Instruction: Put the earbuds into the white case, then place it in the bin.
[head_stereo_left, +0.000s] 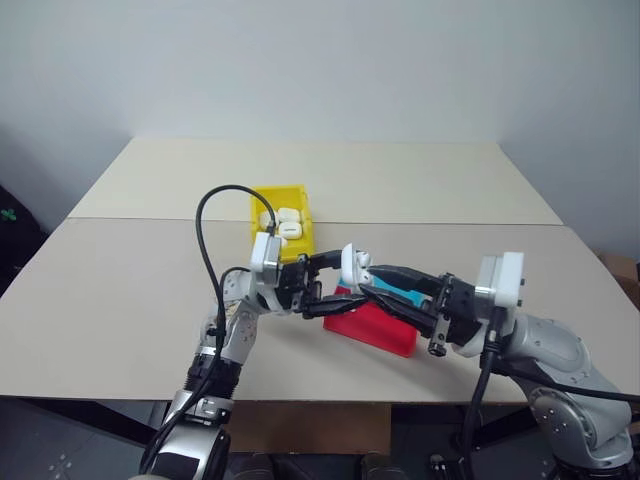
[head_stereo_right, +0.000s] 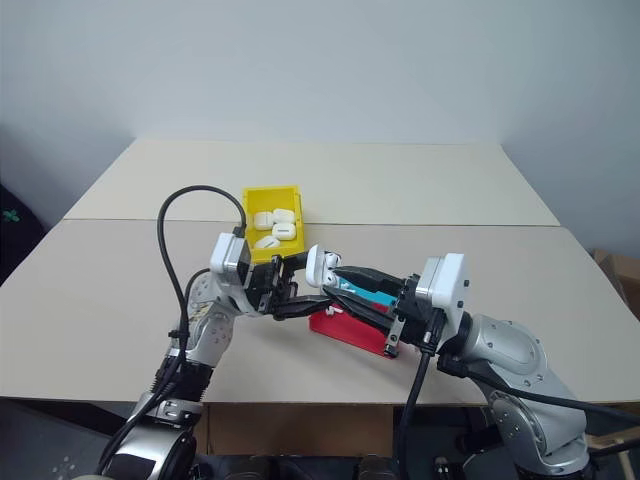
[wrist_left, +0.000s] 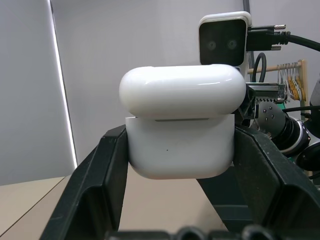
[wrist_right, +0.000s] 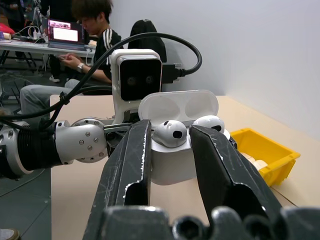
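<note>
My left gripper (head_stereo_left: 335, 283) is shut on the white case (wrist_left: 180, 145), holding it above the table in front of me. The case's lid (wrist_right: 178, 106) stands open. One earbud (wrist_right: 209, 123) sits in the case. A second earbud (wrist_right: 171, 134) rests with its head up at the case's mouth. My right gripper (wrist_right: 170, 126) is open, its jaws standing close on either side of that second earbud. The yellow bin (head_stereo_left: 278, 196) stands on the table just behind the left gripper.
Several white cases (head_stereo_left: 284, 222) lie inside the bin. A red and blue tray (head_stereo_left: 385, 325) sits on the table under the right gripper. A seated person (wrist_right: 95, 30) with a laptop (wrist_right: 65, 34) is in the background, away from the table.
</note>
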